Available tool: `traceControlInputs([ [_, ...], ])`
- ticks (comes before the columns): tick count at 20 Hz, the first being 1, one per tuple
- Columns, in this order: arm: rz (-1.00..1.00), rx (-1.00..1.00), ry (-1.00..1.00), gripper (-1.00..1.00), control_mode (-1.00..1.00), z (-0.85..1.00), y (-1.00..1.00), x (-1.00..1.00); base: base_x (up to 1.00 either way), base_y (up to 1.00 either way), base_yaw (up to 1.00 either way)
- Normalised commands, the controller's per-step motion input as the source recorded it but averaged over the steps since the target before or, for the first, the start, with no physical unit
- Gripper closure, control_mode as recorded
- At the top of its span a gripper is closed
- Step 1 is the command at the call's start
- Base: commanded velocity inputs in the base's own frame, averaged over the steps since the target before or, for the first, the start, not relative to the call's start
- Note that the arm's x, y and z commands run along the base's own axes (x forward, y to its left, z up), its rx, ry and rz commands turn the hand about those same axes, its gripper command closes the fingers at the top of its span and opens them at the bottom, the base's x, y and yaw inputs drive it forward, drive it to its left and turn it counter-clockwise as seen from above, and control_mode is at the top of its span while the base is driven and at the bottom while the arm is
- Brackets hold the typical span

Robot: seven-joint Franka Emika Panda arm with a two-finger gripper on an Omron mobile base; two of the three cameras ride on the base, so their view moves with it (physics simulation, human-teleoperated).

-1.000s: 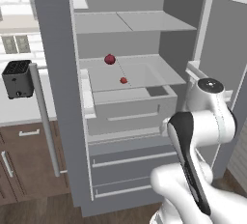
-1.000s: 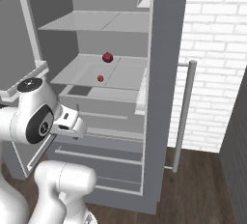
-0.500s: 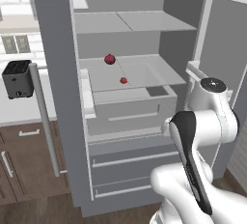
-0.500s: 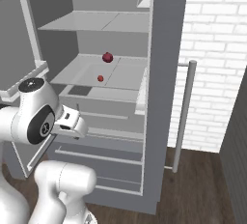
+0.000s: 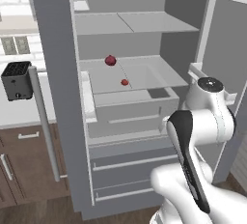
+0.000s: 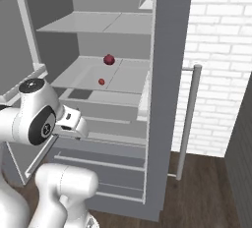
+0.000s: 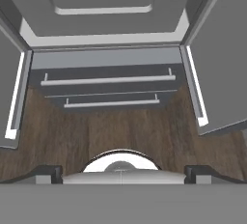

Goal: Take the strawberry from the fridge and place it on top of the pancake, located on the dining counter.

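Fridge (image 5: 58,73) doors stood open. Strawberry (image 5: 124,82) sat on middle shelf (image 5: 159,76), 5 o'clock of maroon fruit (image 5: 110,60). Pincer (image 7: 123,172) pointed floorward, spread wide, empty. Advice: raise wrist, approach strawberry level, avoid maroon fruit.

fridge (image 5: 62,97): doors open, ahead of gripper (image 7: 120,172). strawberry (image 5: 125,82): on shelf above gripper, round fruit (image 5: 110,60) behind it. drawers (image 7: 106,90): below shelf, facing gripper.

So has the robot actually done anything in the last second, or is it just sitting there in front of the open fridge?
It has rolled slightly closer to the fridge. The arm sits in the same pose, and the strawberry and the dark maroon fruit lie where they were on the fridge shelf.
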Motion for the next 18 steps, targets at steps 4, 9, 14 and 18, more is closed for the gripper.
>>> traceControlInputs([
  [4, 0.00, 0.00, 0.00, -1.00, 1.00, 0.00, 0.00, 0.00, 0.59, 0.25, 0.00],
  [9, 0.00, 0.00, 0.00, -1.00, 1.00, 0.00, 0.00, 0.00, 0.53, 0.24, 0.00],
  [14, 0.00, 0.00, 0.00, -1.00, 1.00, 0.00, 0.00, 0.00, 0.54, 0.23, 0.00],
  [18, 0.00, 0.00, 0.00, -1.00, 1.00, 0.00, 0.00, 0.00, 0.48, 0.26, 0.00],
])
